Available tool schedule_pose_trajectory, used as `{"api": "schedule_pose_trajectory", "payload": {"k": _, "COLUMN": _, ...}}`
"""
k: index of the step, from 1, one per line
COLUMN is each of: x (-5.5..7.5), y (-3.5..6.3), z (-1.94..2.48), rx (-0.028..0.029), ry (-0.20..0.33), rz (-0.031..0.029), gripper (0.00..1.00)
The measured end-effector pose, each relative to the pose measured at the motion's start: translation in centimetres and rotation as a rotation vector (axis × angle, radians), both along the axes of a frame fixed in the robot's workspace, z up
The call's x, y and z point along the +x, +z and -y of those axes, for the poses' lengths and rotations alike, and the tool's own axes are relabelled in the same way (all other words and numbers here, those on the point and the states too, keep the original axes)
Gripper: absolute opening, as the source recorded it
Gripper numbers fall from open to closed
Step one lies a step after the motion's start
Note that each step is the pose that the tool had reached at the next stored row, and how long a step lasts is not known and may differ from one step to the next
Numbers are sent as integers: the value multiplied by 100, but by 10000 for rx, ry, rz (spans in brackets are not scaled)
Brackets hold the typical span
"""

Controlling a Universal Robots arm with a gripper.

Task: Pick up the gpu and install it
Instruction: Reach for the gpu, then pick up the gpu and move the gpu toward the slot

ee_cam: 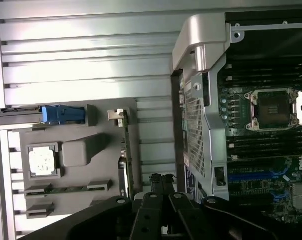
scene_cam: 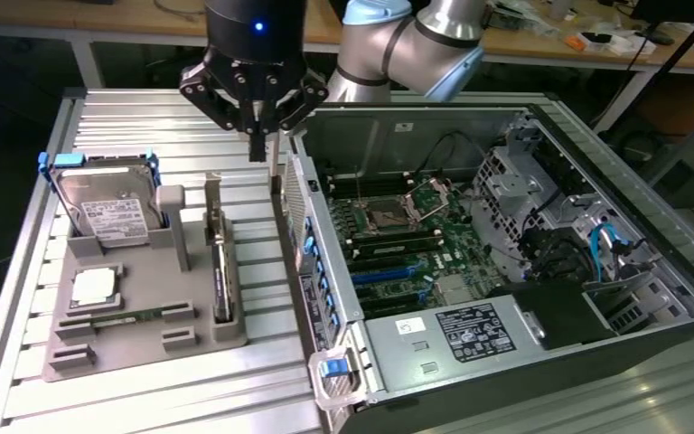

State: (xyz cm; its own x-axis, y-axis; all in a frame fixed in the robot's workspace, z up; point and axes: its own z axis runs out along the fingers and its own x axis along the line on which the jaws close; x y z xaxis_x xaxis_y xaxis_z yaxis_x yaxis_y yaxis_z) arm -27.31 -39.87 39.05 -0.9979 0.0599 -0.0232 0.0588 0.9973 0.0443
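Observation:
The gpu (scene_cam: 218, 271) stands on its edge in a slot of the grey holder tray (scene_cam: 142, 348), with its silver bracket toward the back. It appears as a thin edge-on card (ee_cam: 125, 150) in the wrist view. My gripper (scene_cam: 254, 149) hangs above the gap between the tray and the open computer case (scene_cam: 323, 298), behind and above the card. Its fingers (ee_cam: 160, 182) are shut together with nothing between them. Inside the case lies the motherboard (scene_cam: 401, 262) with blue expansion slots (scene_cam: 383, 269) and a bare processor socket (scene_cam: 389, 215).
On the tray also sit a hard drive (scene_cam: 108, 215) in a blue-tabbed caddy, a processor chip (scene_cam: 91, 286) and a narrow memory stick (scene_cam: 124, 317). The case holds a power supply (scene_cam: 468, 330) and drive cages (scene_cam: 528, 194). The ribbed metal table (scene_cam: 142, 127) lies below.

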Motion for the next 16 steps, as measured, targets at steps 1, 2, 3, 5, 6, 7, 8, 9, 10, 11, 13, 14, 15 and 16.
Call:
{"api": "schedule_pose_trajectory", "payload": {"k": 1, "x": -25, "y": -1, "z": 0, "rx": 0, "ry": 1, "rz": -1, "gripper": 11}}
{"api": "schedule_pose_trajectory", "payload": {"k": 2, "x": -50, "y": -1, "z": 0, "rx": 0, "ry": 2, "rz": -2, "gripper": 11}}
{"api": "schedule_pose_trajectory", "payload": {"k": 3, "x": -71, "y": -1, "z": 0, "rx": -1, "ry": 3, "rz": -4, "gripper": 11}}
{"api": "schedule_pose_trajectory", "payload": {"k": 5, "x": -107, "y": -2, "z": 0, "rx": 1, "ry": 4, "rz": -4, "gripper": 11}}
{"api": "schedule_pose_trajectory", "payload": {"k": 6, "x": -116, "y": -2, "z": 0, "rx": 0, "ry": 3, "rz": -4, "gripper": 11}}
{"api": "schedule_pose_trajectory", "payload": {"k": 7, "x": -117, "y": -2, "z": 0, "rx": 0, "ry": 5, "rz": -5, "gripper": 11}}
{"api": "schedule_pose_trajectory", "payload": {"k": 8, "x": -118, "y": -2, "z": 0, "rx": 0, "ry": 4, "rz": -5, "gripper": 11}}
{"api": "schedule_pose_trajectory", "payload": {"k": 9, "x": -118, "y": -2, "z": 0, "rx": 0, "ry": 4, "rz": -5, "gripper": 11}}
{"api": "schedule_pose_trajectory", "payload": {"k": 10, "x": -118, "y": -2, "z": 0, "rx": 0, "ry": 4, "rz": -5, "gripper": 11}}
{"api": "schedule_pose_trajectory", "payload": {"k": 11, "x": -118, "y": -2, "z": 0, "rx": 0, "ry": 4, "rz": -5, "gripper": 11}}
{"api": "schedule_pose_trajectory", "payload": {"k": 13, "x": -118, "y": -2, "z": -1, "rx": 0, "ry": 4, "rz": -5, "gripper": 11}}
{"api": "schedule_pose_trajectory", "payload": {"k": 14, "x": -118, "y": -2, "z": 0, "rx": 0, "ry": 4, "rz": -5, "gripper": 11}}
{"api": "schedule_pose_trajectory", "payload": {"k": 15, "x": -118, "y": -2, "z": -1, "rx": 0, "ry": 4, "rz": -5, "gripper": 11}}
{"api": "schedule_pose_trajectory", "payload": {"k": 16, "x": -118, "y": -2, "z": -1, "rx": 0, "ry": 4, "rz": -5, "gripper": 11}}
